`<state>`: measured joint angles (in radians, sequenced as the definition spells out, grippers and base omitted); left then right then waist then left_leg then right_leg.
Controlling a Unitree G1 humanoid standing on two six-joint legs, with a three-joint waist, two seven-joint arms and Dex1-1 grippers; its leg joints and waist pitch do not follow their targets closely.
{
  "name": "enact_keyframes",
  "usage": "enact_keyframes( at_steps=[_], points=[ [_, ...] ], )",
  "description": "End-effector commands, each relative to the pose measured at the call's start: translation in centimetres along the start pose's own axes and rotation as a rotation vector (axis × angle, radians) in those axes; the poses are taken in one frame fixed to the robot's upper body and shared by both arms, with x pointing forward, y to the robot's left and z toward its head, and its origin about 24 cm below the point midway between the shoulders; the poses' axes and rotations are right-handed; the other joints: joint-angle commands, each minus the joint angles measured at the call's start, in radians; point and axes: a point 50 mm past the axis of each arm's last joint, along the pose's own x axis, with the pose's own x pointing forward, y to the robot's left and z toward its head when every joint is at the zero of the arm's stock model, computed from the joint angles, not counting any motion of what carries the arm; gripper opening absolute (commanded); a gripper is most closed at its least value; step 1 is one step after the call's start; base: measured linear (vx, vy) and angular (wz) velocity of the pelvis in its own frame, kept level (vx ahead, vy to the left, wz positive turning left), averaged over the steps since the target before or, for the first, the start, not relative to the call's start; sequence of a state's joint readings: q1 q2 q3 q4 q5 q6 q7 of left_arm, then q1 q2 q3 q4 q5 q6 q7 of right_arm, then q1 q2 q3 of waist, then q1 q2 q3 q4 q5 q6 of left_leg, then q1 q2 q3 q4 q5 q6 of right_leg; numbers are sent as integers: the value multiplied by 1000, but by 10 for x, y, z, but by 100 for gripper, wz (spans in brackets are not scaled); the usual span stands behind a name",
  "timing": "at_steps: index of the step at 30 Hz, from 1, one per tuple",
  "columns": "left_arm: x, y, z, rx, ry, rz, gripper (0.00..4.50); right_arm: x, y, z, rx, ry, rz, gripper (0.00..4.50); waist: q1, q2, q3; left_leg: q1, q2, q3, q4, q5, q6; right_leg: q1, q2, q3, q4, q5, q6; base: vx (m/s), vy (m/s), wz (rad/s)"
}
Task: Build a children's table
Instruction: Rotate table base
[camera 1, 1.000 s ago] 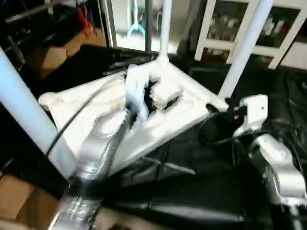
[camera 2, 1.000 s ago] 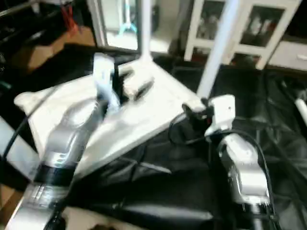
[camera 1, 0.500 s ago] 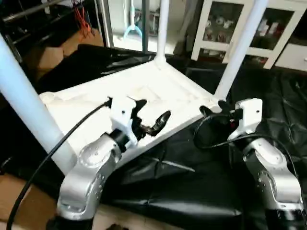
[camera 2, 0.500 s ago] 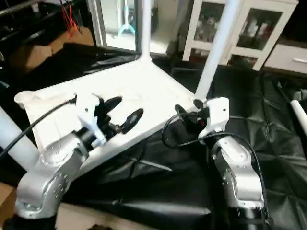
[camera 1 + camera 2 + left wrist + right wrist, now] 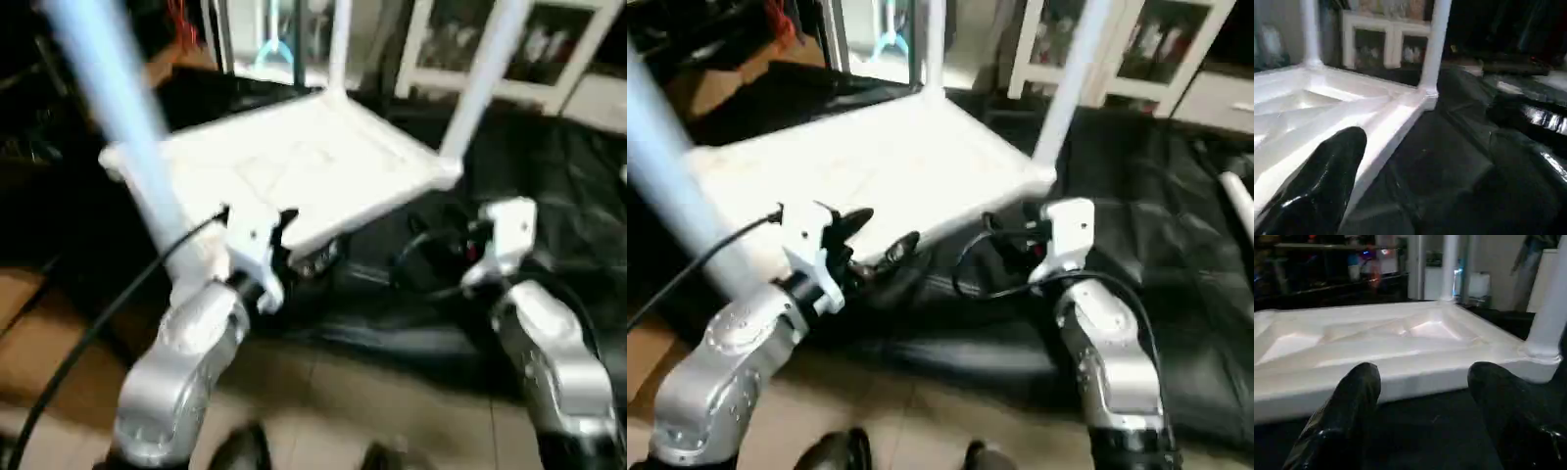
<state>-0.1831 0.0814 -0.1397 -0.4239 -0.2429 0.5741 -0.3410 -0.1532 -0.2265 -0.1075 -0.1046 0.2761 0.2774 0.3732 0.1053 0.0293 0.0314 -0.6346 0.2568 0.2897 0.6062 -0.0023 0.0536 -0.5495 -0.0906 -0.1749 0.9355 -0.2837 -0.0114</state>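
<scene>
two grippers sit nearest you, both low in front of the robot and both empty. your left gripper (image 5: 872, 240) has its black fingers (image 5: 1317, 181) spread wide apart, with nothing between them; it hangs just short of the near edge of the tabletop (image 5: 304, 166), close to it but not touching as far as the head views show. your right gripper (image 5: 1014, 235) also stands with its fingers (image 5: 1347, 416) parted and nothing gripped, aimed at the same near edge from the right side, just below the near right corner.

beyond both grippers the white tabletop lies upside down on a black sheet (image 5: 1156, 245), its ribbed underside facing up. in your right wrist view the ribs run across the recessed panel just past the fingertips.

three legs stand upright out of the corner sockets. the near left leg (image 5: 118, 108) rises just to the left of your left gripper and looks blurred. the right leg (image 5: 1068, 78) stands just beyond your right gripper at the near right corner. the far leg (image 5: 338, 49) rises at the back corner, well past both grippers.

behind the table you have a white cabinet (image 5: 1176, 59) with glass doors.
</scene>
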Motion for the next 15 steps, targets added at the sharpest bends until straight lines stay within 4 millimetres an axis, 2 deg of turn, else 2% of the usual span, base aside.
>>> enact_keyframes(
  at_steps=[1,2,3,4,5,6,7,8,9,10,11,12,13,14,15],
  points=[
    [-6,4,0,-11,-15,55,444,8,4,13,-17,-43,10,324,118,-24,-87,-89,34,132,-29,-593,-383,130,1,148,54,-677,-3,-472,-165,58],
    [-7,6,1,-15,-29,79,444,7,3,14,-16,-42,-1,324,-12,-84,-30,112,-13,-110,517,-482,-225,-254,-193,233,-430,-1308,32,-207,-169,49],
    [-15,13,2,-34,-62,154,444,6,0,16,-23,-40,-33,324,39,-71,26,34,-103,-151,486,-558,-162,-117,-70,243,-367,-1259,49,-207,-169,49],
    [-22,18,1,-36,-65,196,444,5,0,16,-22,-32,-35,324,28,-78,7,153,-131,-175,480,-753,-159,-82,-46,226,-273,-1220,-25,-180,25,36],
    [-24,20,1,-35,-64,207,444,5,0,16,-22,-30,-34,324,28,-78,7,153,-131,-175,480,-753,-159,-82,-46,226,-273,-1220,-25,-378,65,44],
    [-33,27,-2,-33,-58,262,444,5,2,15,-21,-21,-20,324,-10,-25,-38,402,-97,-240,384,-1086,-151,-146,46,88,-191,-881,33,-378,65,44],
    [-40,33,-5,-30,-52,304,444,4,4,13,-20,-15,-4,324,-20,36,-17,204,51,-385,17,-1430,-158,-24,-3,102,121,-318,54,-354,73,19],
    [-40,33,-5,-30,-52,304,444,4,4,13,-20,-15,-4,324,-28,8,-2,227,54,-373,-3,-1358,-80,-7,6,80,48,-127,33,-262,103,8],
    [-43,38,-7,-24,-48,339,444,3,5,11,-18,-9,1,324,-10,43,19,201,30,-314,-15,-1333,-58,-16,13,60,60,-53,1,-262,103,8],
    [-47,45,-10,-6,-32,380,444,4,6,8,-10,-11,-6,324,-44,24,22,202,6,-260,-31,-1405,-20,83,9,35,54,-44,-17,-219,126,14],
    [-49,46,-11,0,-27,392,444,4,6,8,-8,-12,-8,324,-45,34,28,200,-13,-249,-45,-1440,-49,120,11,26,50,-69,-6,-217,93,-8],
    [-53,54,-14,8,-11,435,444,5,8,5,9,-18,-12,324,-33,-3,24,229,-35,-212,-29,-1299,-77,234,18,65,-20,-273,41,-217,93,-8],
    [-54,57,-15,19,-2,453,444,7,9,5,20,-22,-9,324,-43,-46,-4,285,-50,-187,36,-1027,-102,292,-30,131,-147,-605,72,-166,32,-4],
    [-54,58,-14,26,-7,462,444,8,11,5,29,-23,2,324,-52,-92,0,318,-70,-176,114,-859,-118,291,-97,180,-276,-897,80,-91,-41,2],
    [-55,59,-14,23,-10,467,444,9,13,5,35,-24,11,324,-47,-71,24,273,-114,-216,315,-403,-25,312,-241,315,-493,-1232,-79,-91,-41,2]
  ],
)
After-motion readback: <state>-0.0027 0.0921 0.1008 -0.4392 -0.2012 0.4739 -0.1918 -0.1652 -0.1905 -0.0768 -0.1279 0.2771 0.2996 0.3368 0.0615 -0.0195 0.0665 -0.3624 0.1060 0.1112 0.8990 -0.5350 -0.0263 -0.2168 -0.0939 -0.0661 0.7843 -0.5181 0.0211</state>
